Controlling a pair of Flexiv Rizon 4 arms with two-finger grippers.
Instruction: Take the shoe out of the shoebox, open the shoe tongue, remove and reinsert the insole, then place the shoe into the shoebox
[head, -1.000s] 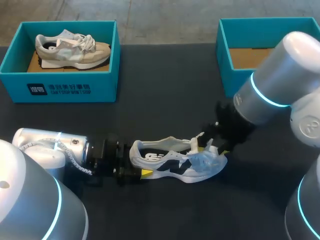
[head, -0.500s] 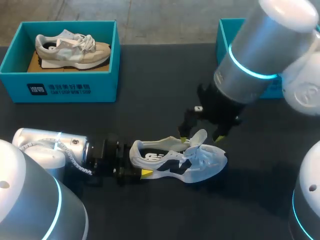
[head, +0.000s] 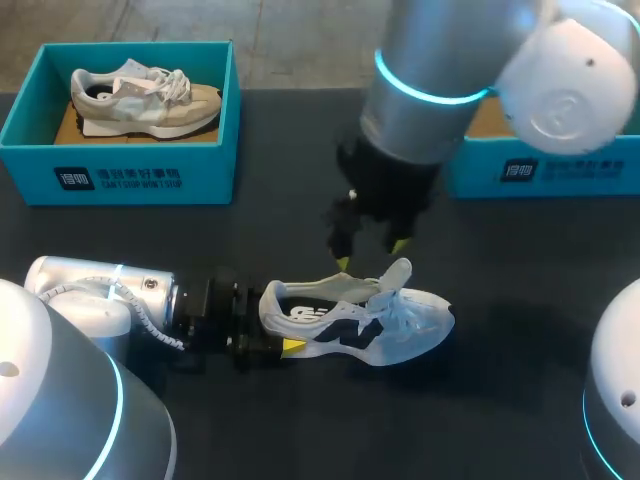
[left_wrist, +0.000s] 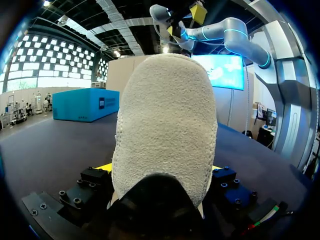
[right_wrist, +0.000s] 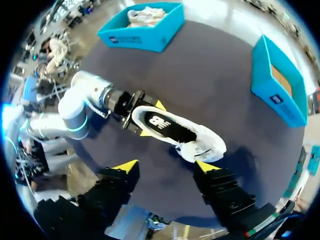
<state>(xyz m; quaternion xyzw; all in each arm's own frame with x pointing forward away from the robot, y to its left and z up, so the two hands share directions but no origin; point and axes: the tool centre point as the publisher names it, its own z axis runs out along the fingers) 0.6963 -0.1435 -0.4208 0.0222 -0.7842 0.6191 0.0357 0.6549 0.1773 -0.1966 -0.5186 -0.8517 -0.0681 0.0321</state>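
Note:
A white and navy shoe (head: 352, 322) stands upright on the black table, toe to the right, its tongue (head: 398, 273) sticking up. My left gripper (head: 274, 336) is shut on its heel; in the left wrist view the grey heel (left_wrist: 165, 125) fills the space between the yellow fingertips (left_wrist: 103, 167). My right gripper (head: 368, 250) hangs open and empty above the shoe's mouth. From the right wrist view its own gripper (right_wrist: 166, 167) looks down on the shoe (right_wrist: 175, 131) and my left arm (right_wrist: 85, 107).
A teal shoebox (head: 120, 180) at the back left holds a beige shoe (head: 140, 100). A second teal shoebox (head: 540, 165) stands at the back right, partly hidden by my right arm; its brown floor (right_wrist: 277, 75) shows bare in the right wrist view.
My right gripper has left the shoe's tongue and laces, risen, and swung left and toward the back. The tongue now stands free. Left arm and shoe stayed put.

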